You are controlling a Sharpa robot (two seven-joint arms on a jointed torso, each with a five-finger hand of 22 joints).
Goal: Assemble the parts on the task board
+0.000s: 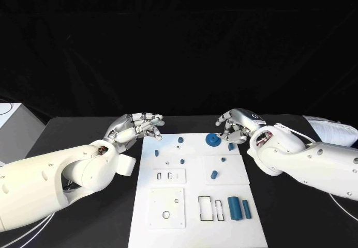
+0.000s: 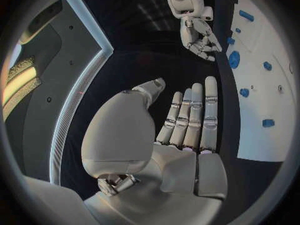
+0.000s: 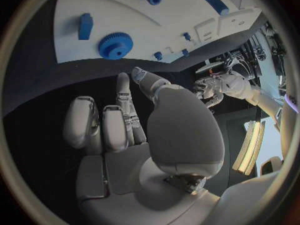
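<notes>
In the head view the task board (image 1: pixel 195 217), a smooth white rectangular plate, runs from the centre of the frame down to the bottom edge, where its near end is cut off. The black table (image 1: pixel 74 129) around it is matte. Several parts on the board are too small to make out: a few dark blue studs (image 1: pixel 180 140) near the upper left of the plate read only as dots. Clearer is a blue gear (image 1: pixel 213 139) with a toothed rim and raised hub, at the upper right of the board. Two blue cylinders (image 1: pixel 239 207) lie side by side at the lower right of the plate, just beside two black-outlined rectangular slots (image 1: pixel 206 207). A small rounded blue peg (image 1: pixel 214 175) sits mid-board.

The left hand (image 1: pixel 138 126), silver and segmented, hovers off the board's upper left corner; its fingers are loosely bent and apart, holding nothing. In the left wrist view its fingers (image 2: pixel 194 117) stretch nearly straight, side by side, over the dark table.

The right hand (image 1: pixel 237 125) hangs just beside the gear at upper right of the board, fingers curled downward. The right wrist view shows nothing between its fingers (image 3: pixel 103 127), which are part curled; the gear (image 3: pixel 115 45) lies apart from them.
</notes>
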